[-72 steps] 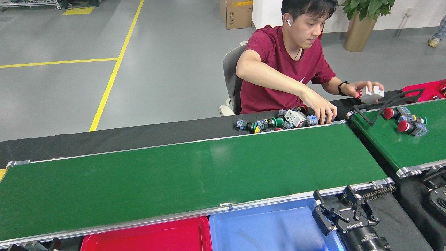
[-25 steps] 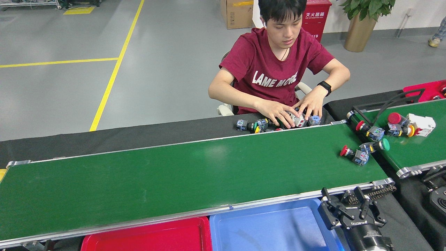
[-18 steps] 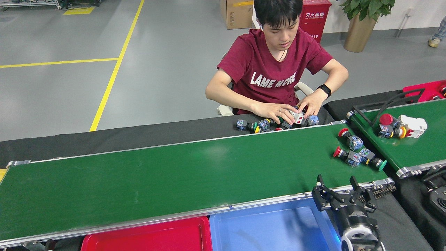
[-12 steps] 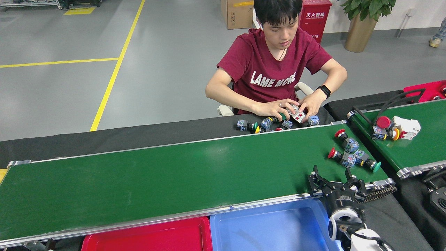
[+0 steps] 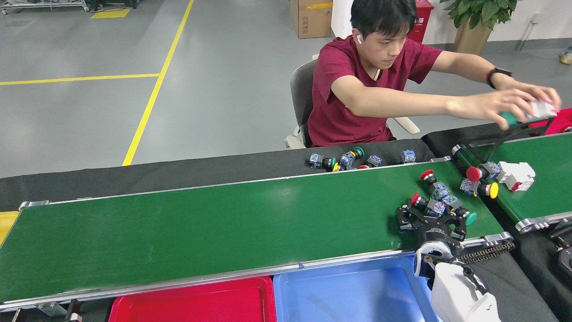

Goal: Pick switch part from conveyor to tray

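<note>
text: none legible | cardboard box (image 5: 312,18), top centre of frame: dark printed marks, too small to read | red cabinet (image 5: 421,20) behind the person, upper right: no characters visible | right tool (image 5: 432,218), lower right: any lettering too dark to make out

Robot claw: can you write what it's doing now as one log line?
right claw: open, over red-capped switch part | conveyor: three parts clustered | blue tray: no parts visible

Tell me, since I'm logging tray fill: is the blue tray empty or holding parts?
Empty, as far as visible: the blue tray shows only bare floor; its near edge runs out of frame.
</note>
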Robot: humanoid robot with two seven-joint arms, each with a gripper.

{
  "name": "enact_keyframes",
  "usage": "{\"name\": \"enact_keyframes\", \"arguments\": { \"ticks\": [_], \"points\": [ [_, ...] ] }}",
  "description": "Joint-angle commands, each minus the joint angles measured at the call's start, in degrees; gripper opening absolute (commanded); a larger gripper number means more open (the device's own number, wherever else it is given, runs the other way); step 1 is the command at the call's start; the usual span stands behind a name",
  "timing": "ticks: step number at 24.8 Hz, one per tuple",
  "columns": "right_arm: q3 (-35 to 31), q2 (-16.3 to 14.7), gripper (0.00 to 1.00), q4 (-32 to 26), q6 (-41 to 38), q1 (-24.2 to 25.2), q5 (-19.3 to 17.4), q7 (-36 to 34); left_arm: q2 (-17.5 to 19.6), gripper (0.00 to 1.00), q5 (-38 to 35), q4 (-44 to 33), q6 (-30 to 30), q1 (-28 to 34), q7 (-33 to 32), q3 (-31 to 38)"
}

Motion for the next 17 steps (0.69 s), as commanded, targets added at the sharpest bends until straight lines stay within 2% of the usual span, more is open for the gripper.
{"name": "enact_keyframes", "arguments": {
  "ticks": [1,4,7,11,15,17],
  "points": [
    [-0.42,-0.47,0.13,-0.7,-6.28,-0.88,-0.4,-0.81,0.79,1.0,-0.15,-0.51,0.11,-0.29,0.23,0.1],
    [-0.42,-0.47,0.14,-2.37,-6.63,-0.7,-0.4,-0.55,0.79,1.0,-0.15,-0.51,0.11,-0.12,0.23,0.19],
    [-0.42,-1.17,0.16,-9.49,-7.95,1.49,-0.48,-0.29,0.7,1.0,-0.06,-0.42,0.19,0.15,0.23,0.19],
    [0.2,-1.88,0.18,-22.32,-21.13,6.06,-0.48,1.82,0.7,1.0,-0.06,-0.42,0.19,0.32,0.23,0.19],
    [4.68,-2.4,0.21,-33.66,-36.78,11.42,-0.75,10.7,0.7,1.0,-0.06,0.29,0.19,0.32,0.23,0.19],
    [7.05,-2.49,0.22,-36.21,-38.89,12.39,-0.75,11.84,0.7,1.0,-0.06,0.37,0.19,0.23,0.23,0.19]
  ]
}}
